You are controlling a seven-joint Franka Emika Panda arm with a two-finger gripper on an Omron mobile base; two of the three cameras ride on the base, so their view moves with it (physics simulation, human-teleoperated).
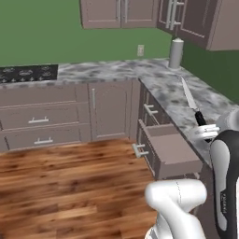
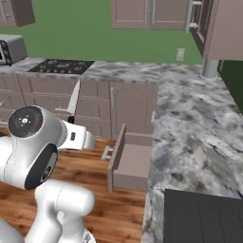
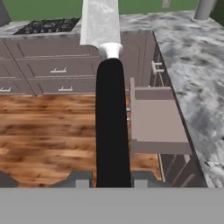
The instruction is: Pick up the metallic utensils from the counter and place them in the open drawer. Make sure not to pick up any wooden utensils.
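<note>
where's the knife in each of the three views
Left base view: knife, right of centre, blade up, over the marbled worktop.
Right base view: left of centre, blade up, before the cabinets.
Hand view: centre, black handle between the gripper fingers.
Shared landmark: the open drawer.

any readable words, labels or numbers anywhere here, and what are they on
Small vertical lettering on the arm's dark forearm: too small and blurred to read.
Nothing readable on the knife, the open drawer, the cabinets or the counter.
</note>
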